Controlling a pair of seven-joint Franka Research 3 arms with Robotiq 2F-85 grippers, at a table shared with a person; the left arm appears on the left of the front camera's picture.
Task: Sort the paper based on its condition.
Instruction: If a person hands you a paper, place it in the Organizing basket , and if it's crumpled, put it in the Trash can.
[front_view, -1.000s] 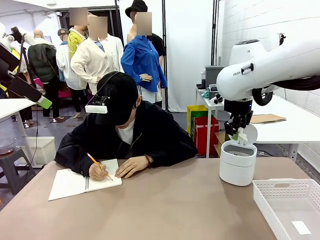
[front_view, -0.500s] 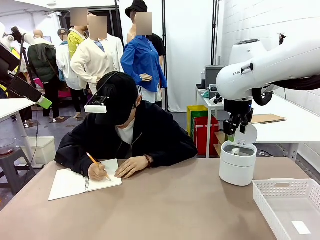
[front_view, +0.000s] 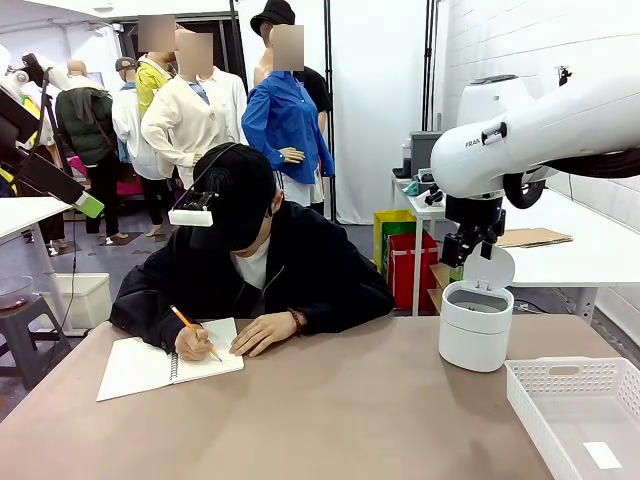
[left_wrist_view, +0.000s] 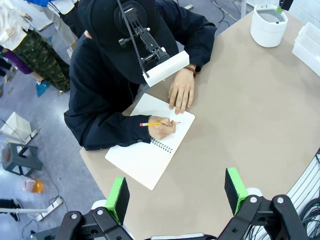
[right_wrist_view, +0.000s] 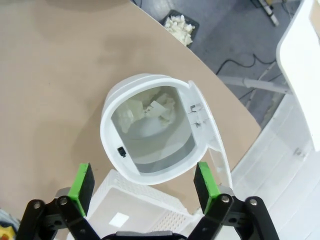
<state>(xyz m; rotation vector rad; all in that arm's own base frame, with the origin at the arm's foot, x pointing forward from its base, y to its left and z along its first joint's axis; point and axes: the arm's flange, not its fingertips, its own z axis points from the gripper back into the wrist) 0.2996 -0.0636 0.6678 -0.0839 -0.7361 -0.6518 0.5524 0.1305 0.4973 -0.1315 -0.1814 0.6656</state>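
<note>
fingers (right_wrist_view: 82, 182) on the right gripper (right_wrist_view: 143, 181) are wide open and empty over the bin (right_wrist_view: 111, 107) holding crumpled paper (right_wrist_view: 150, 110), so I'd lift straight up, clear of its raised lid (right_wrist_view: 210, 145)

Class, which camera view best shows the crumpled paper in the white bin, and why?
The right wrist view: it looks down into the open white bin, where crumpled paper lies inside. The front view shows the bin's side and raised lid, hiding the contents. The left wrist view shows it small and far.

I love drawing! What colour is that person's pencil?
Orange-yellow pencil, clearest in the left wrist view.
</note>
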